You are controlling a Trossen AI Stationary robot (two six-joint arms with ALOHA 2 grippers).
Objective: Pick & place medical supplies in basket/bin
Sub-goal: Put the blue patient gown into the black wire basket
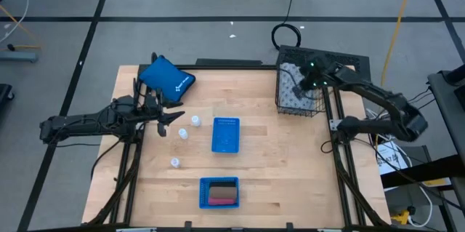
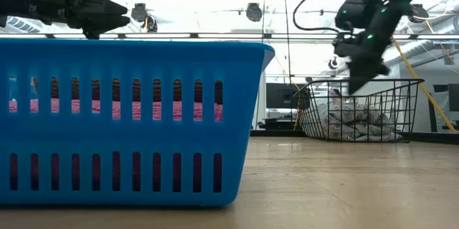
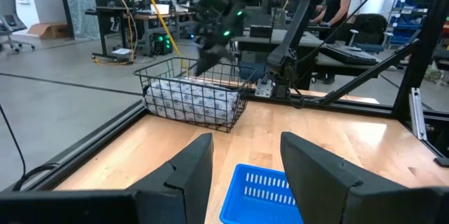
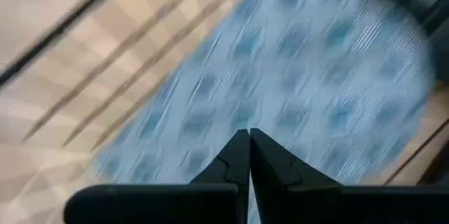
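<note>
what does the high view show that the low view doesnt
Only the high view shows three small white bottles standing on the table between the left gripper and an empty blue tray, plus a blue pouch at the far left corner. Only the low view shows pink through the slots of the near blue tray. Both show the right gripper, shut, at the black wire basket, which holds the dotted white roll.
</note>
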